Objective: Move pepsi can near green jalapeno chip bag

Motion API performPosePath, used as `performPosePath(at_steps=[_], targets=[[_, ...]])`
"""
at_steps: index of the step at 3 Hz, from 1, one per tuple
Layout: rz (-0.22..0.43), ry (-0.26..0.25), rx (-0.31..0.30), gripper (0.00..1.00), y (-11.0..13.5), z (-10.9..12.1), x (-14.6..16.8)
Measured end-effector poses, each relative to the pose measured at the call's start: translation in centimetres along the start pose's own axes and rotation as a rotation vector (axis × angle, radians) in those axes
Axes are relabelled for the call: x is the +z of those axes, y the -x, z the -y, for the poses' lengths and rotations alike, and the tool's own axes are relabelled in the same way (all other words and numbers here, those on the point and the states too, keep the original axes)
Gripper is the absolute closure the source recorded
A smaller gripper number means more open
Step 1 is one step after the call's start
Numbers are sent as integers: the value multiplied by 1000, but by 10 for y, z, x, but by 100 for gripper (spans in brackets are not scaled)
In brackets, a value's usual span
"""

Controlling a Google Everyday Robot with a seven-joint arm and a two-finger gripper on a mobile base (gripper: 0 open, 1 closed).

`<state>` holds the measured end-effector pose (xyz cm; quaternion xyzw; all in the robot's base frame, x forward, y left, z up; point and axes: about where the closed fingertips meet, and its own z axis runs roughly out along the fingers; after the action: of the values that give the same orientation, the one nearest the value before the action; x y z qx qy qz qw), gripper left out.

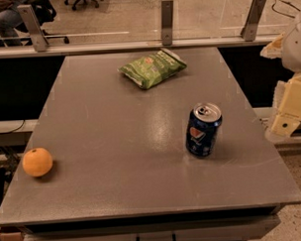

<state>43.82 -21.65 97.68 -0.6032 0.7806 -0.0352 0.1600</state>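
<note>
Orange and round, a smooth-skinned fruit (pixel 37 161) sits near the left edge of the flat grey rectangular tabletop (pixel 117 158), toward the front, well apart from everything else on it. Beyond the table's far left corner, behind a clear barrier panel held by upright grey metal posts (pixel 32 27), a seated person's legs (pixel 3 21) and a black office chair base (pixel 82 1) show on a pale floor. Further right, near the middle of the table's far edge, the crinkled light green foil jalapeno chip bag (pixel 152 68) lies flat, turned at a slant. Right of centre and nearer the front stands the small dark blue metal pepsi can (pixel 203 130), upright, its silver top and tab showing, the round red-white-blue logo facing the camera. It is well apart from the bag, and only bare grey surface lies between the two. At the far right of the view, past the table's right side and off its surface, the robot's white and cream-coloured arm (pixel 295 43) shows in part. The gripper (pixel 287 111) hangs beside the table, near the can but not touching it. It has hold of nothing that can be seen, and it is fully open.
</note>
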Motion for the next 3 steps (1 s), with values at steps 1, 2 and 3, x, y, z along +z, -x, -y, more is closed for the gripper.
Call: performPosePath(at_steps=[1, 2, 3], targets=[[0, 0, 0, 0, 0, 0, 0], [73, 3, 33, 0, -1, -2, 9], [226, 26, 80, 0, 2, -7, 33]])
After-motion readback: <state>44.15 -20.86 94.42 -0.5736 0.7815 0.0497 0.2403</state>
